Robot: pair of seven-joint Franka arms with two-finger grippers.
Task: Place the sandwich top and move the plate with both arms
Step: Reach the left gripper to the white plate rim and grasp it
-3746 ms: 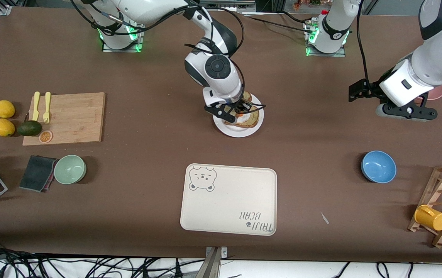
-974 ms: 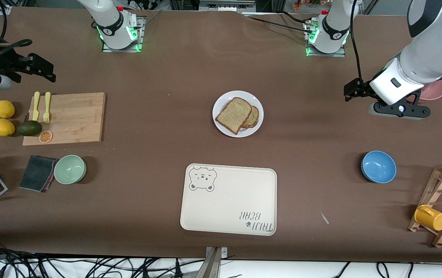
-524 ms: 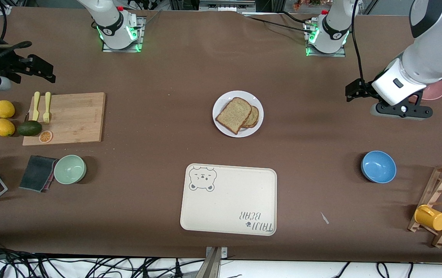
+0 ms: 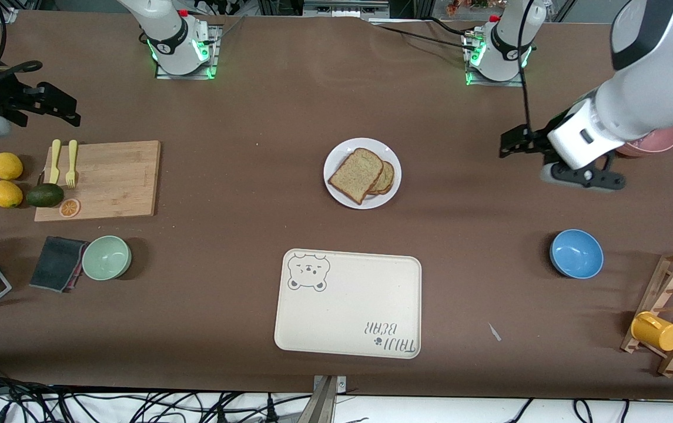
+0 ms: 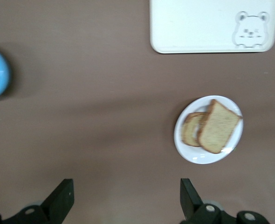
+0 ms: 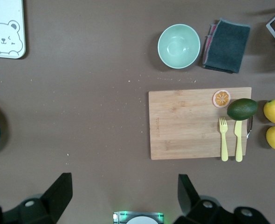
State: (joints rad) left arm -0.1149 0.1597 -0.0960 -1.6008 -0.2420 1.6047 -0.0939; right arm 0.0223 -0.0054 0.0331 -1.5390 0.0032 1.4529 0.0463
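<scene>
Left gripper: jaws apart, empty, toward plate; sandwich top already seated. Right gripper: apart, waiting.

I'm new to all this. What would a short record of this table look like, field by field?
sandwich top: lies on the other bread, tilted across it
plate: on the table, farther from the front camera than the bear-print tray
left gripper: fingers open, holding nothing, in the air above the table toward the left arm's end
right gripper: fingers open, holding nothing, in the air near the cutting board
task stage: top placed; plate not yet gripped
</scene>
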